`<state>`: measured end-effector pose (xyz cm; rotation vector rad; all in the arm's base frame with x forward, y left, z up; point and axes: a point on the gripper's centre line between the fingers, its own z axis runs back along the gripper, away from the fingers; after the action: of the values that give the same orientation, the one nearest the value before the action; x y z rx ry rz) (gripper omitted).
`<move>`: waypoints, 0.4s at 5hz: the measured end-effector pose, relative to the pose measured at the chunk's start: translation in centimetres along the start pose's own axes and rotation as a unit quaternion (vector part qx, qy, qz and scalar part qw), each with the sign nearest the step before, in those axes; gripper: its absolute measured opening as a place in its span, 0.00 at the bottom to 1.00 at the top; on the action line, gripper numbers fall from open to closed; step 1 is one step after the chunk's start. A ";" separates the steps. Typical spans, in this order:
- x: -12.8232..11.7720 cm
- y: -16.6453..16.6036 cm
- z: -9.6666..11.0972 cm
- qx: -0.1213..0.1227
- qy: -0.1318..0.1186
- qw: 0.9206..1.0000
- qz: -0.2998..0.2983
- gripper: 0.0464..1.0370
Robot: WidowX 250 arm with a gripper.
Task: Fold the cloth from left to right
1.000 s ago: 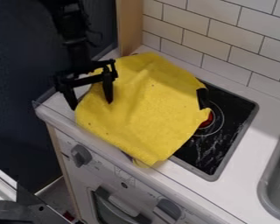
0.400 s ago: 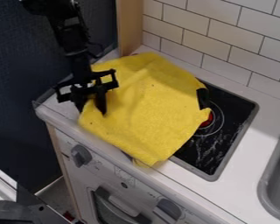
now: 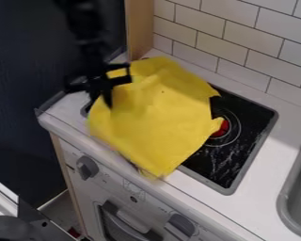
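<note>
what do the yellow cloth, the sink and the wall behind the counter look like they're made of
The cloth looks like soft, matte fabric, perhaps felt or microfiber: it creases and drapes over the stove. The sink seems smooth and grey, metal or plastic; its even tone leaves that open. The wall looks like glazed ceramic tile, with dark joints between pale rectangles.

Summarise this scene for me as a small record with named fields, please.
cloth: yellow, lying partly over the hob, left edge bunched
pincer: gripping the cloth's left edge in view
hob: black, right part uncovered
sink: grey, right of the hob
knobs: two, grey, on the front panel
fold: not yet made
</note>
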<state>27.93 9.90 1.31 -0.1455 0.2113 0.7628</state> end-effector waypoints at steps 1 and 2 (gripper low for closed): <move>-1.0 -3.8 1.3 0.039 -0.013 0.998 -0.037 0.01; -2.6 -8.7 2.5 0.067 -0.040 0.993 -0.090 0.01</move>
<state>32.53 2.43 4.86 -0.0070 0.1706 0.5728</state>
